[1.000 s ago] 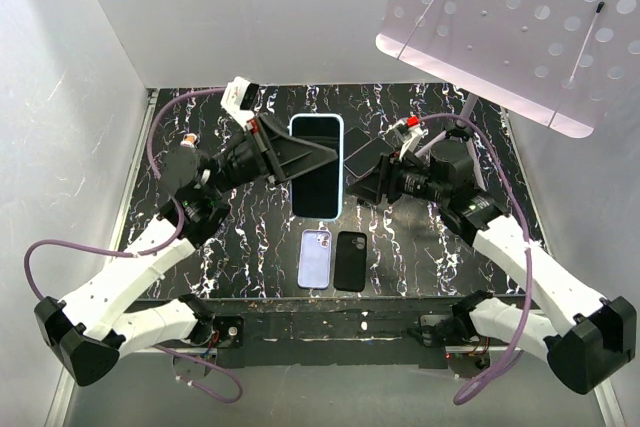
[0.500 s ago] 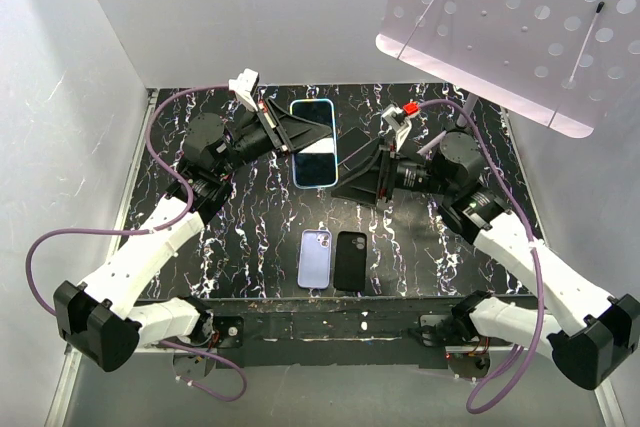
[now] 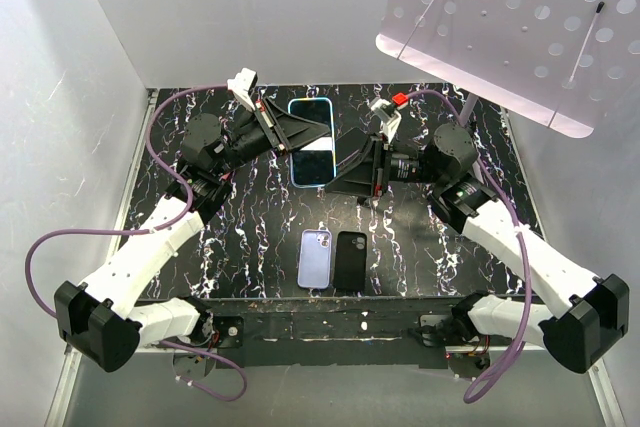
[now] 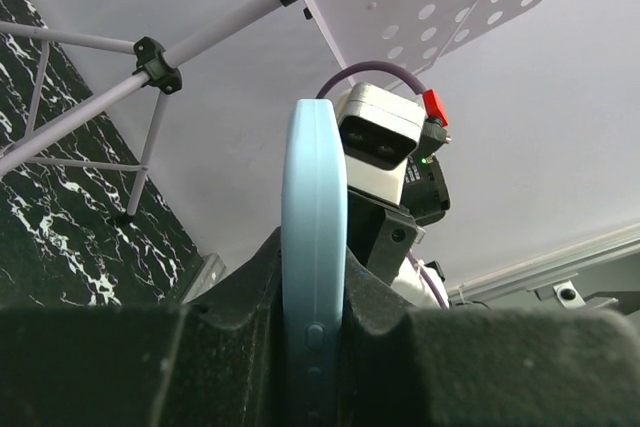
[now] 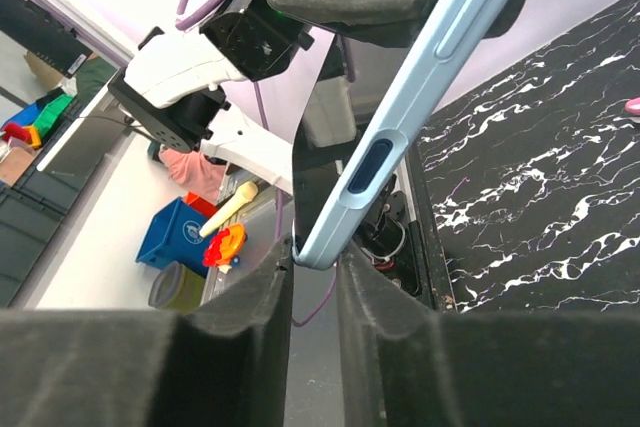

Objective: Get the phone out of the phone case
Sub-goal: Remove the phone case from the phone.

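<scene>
Both arms raised, inward-facing; left gripper [image 3: 312, 135] and right gripper [image 3: 342, 171] tightly closed.

obstacles: lavender device [image 3: 314, 257], black device [image 3: 349, 259] | overhead: perforated panel [image 3: 500, 27], clearance unclear | free: table [image 3: 240, 237] flanks

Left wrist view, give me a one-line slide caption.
Left gripper clamps the light blue cased phone edge-on, with the right arm's wrist camera behind it.

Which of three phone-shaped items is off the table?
The light-blue-cased phone, held by the left gripper and right gripper; the lavender and black ones lie on the table.
</scene>
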Action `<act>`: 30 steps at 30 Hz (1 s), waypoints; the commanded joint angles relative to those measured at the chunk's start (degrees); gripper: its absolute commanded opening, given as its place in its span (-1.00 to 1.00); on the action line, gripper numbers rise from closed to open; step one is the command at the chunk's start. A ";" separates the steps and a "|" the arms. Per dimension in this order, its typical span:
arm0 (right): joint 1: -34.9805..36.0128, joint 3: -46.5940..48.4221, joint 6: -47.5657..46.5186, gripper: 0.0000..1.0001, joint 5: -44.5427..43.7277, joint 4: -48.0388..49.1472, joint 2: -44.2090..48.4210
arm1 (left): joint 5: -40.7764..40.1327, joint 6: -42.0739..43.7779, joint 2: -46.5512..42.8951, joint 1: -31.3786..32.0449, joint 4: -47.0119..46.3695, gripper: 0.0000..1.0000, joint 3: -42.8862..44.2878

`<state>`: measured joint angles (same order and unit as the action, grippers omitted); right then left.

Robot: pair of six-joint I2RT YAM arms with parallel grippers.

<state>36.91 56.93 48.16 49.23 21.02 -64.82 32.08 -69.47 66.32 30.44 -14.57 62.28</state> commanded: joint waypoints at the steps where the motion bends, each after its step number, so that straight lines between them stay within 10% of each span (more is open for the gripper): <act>1: 0.18 2.31 1.50 -0.55 1.92 5.44 -0.40 | 1.41 -0.75 -1.20 0.06 -3.01 -1.00 1.00; 5: 0.36 2.22 -1.30 -0.97 3.94 6.41 -0.75 | 3.86 -3.99 -0.41 -0.02 -4.94 -1.00 1.70; 14: 0.80 5.91 -37.24 -0.97 -10.90 -17.32 -0.04 | 16.26 -27.28 3.20 -0.29 -25.75 -1.00 -0.23; 25: 0.98 13.91 -33.94 -0.97 -14.07 -24.60 -3.74 | 14.34 -18.18 -2.25 -0.64 -18.93 -1.00 -2.78; 30: 1.33 7.08 -16.12 0.41 -7.77 -21.57 1.35 | 1.78 -2.98 -5.06 -1.43 -8.21 -1.00 -2.87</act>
<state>37.91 67.48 18.83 36.62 -4.10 -68.58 44.58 -83.94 64.42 30.02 -28.88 59.18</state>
